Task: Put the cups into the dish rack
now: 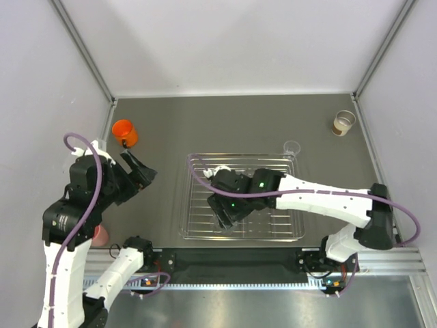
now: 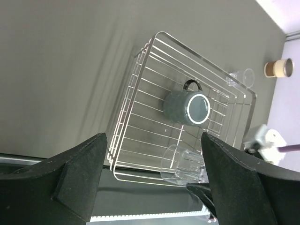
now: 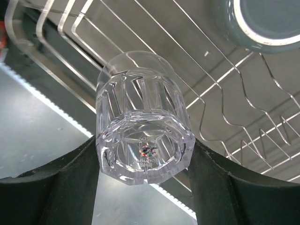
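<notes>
- Rack [image 1: 198, 219] sits on the desk [image 1: 164, 123], grey cup [image 2: 185, 107] on its side inside it.
- Right end effector [image 3: 143, 145] is clamped on a clear cup [image 3: 143, 122], held over the rack's near-left part.
- Left end effector [image 1: 140, 169] hangs left of the rack, jaws wide apart, nothing in them.
- Orange cup [image 1: 124, 132] is further left of the rack, second clear cup [image 1: 292, 146] just past its far-right corner, cream cup [image 1: 343, 123] well off to its right.

Between right gripper [image 3: 143, 178] jaws, clear tumbler [image 3: 143, 136]: glossy transparent plastic. Gripper itself: matt black plastic. Below it, dish rack [image 1: 194, 219]: shiny metal wire. Beyond, dark grey cup [image 3: 262, 23]: smooth, glossy. Underneath, tabletop [image 1: 239, 123]: dull brushed metal.
</notes>
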Motion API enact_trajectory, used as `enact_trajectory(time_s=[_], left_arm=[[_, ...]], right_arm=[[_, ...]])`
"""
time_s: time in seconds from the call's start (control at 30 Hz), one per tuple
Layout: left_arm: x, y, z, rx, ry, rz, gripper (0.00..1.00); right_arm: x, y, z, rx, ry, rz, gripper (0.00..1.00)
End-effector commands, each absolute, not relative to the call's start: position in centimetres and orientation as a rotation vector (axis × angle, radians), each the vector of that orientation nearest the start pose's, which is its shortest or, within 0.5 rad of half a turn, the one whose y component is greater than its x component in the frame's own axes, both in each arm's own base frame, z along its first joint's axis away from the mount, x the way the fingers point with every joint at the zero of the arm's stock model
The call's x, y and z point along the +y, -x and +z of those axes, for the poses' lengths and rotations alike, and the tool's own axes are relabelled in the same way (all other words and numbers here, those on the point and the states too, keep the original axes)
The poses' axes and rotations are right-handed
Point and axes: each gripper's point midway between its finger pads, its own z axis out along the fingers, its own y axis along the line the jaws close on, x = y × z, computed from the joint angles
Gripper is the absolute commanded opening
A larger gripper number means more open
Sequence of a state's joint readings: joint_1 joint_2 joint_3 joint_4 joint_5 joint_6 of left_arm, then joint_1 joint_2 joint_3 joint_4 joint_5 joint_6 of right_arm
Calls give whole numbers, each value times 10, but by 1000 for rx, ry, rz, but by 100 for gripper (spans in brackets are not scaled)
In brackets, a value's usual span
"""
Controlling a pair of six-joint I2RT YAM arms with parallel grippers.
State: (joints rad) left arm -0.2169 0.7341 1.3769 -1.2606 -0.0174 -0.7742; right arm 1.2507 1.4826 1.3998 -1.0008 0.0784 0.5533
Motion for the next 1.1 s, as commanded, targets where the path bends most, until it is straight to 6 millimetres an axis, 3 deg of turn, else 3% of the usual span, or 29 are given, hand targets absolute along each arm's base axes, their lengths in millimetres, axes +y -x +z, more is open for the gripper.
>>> enact_trajectory(time_s=[0.0, 0.17, 0.27, 0.4, 0.57, 0.7, 0.73, 0.83, 0.9, 1.0, 1.07], left_arm=[[-62, -163, 310, 2204, 560, -492, 86], [-75, -166, 304, 2324, 460, -512, 84], [-71, -168, 304, 2352, 395, -458, 84], [-55, -172, 307, 2328, 401, -346, 84], [-54, -174, 302, 2330, 448, -337, 84], [-52, -175, 296, 2339, 503, -325, 84], [-50, -175, 296, 2341, 522, -308, 84], [-46, -175, 296, 2345, 579, -288, 84], [-41, -176, 293, 2342, 634, -250, 83], [-22, -173, 290, 2334, 725, -115, 82], [-15, -169, 290, 2343, 740, -65, 82]], right_arm=[[319, -102, 169, 2576, 876, 332, 0], [333, -114, 159, 2586, 818, 255, 0], [337, -116, 141, 2627, 840, 160, 0], [324, -118, 127, 2655, 842, 31, 0], [309, -119, 123, 2650, 883, -44, 5], [308, -111, 117, 2655, 948, 7, 22], [308, -110, 116, 2653, 964, 17, 35], [310, -108, 121, 2629, 995, 76, 60], [311, -110, 130, 2600, 1015, 101, 71], [313, -116, 153, 2534, 1009, 144, 95], [312, -121, 171, 2487, 986, 196, 100]])
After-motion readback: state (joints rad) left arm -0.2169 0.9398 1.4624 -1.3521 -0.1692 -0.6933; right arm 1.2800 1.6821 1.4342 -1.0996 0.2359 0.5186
